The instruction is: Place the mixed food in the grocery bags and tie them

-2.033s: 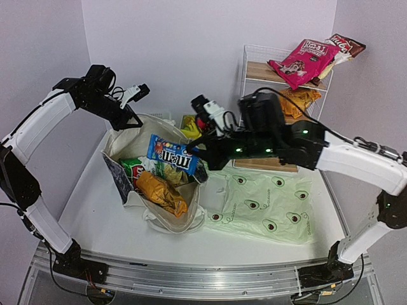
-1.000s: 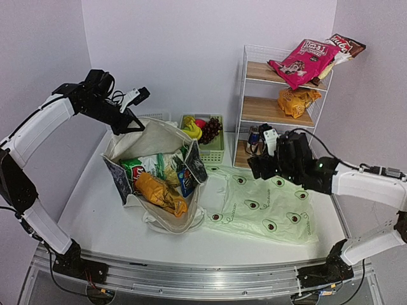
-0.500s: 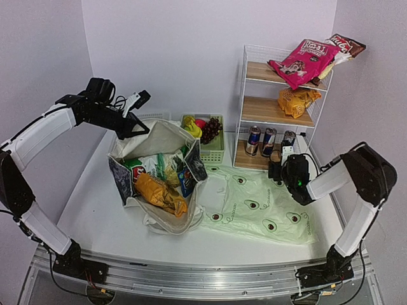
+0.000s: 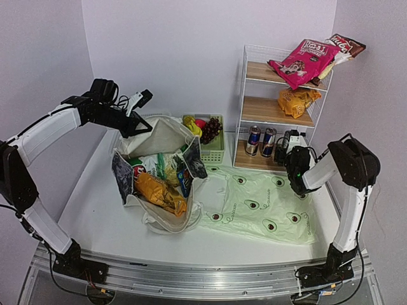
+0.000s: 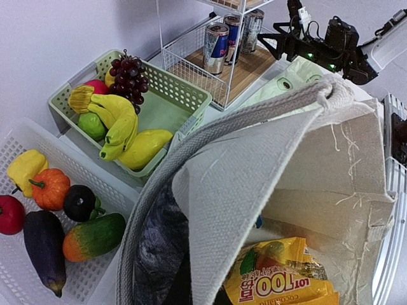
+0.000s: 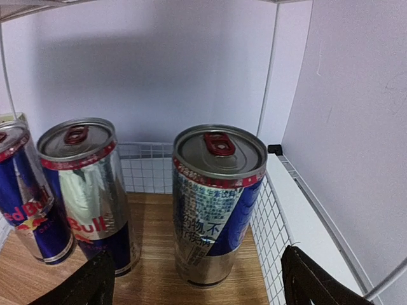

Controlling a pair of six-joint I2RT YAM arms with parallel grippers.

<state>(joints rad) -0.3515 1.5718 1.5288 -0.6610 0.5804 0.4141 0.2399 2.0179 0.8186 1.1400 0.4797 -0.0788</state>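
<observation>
**White table: right arm now at the cans**

The white table [image 4: 89, 210] has bare room along its near edge and at its near left. Two bags are on it. The canvas tote [image 4: 162, 136] stands at the left, mouth up. The avocado bag [image 4: 267, 206] lies flat and reaches near the table's right edge.

The left gripper [image 4: 141, 125] has stayed where it was, pinching the tote's far rim and holding it up.

Three packets show in the tote: an orange packet [image 4: 159, 194], a green-white packet [image 4: 149, 166] and a blue packet [image 4: 184, 178]. Two seconds ago the right arm held the blue one over the tote. Now it stands inside.

Since then the right arm has swung to the far right, to the bottom shelf of the wire rack [image 4: 264, 111]. Three cans [image 6: 219, 203] stand there in a row. The right gripper [image 6: 198, 254] is spread wide, one finger each side of the right-hand can, not touching it. That can is just beside the rack's wire side, so there is little room there.

Higher shelves hold three more packets. At the far middle, a green basket [image 5: 191, 92] holds bananas [image 5: 121, 121] and grapes [image 5: 127, 67], beside a white basket [image 5: 25, 133].
</observation>
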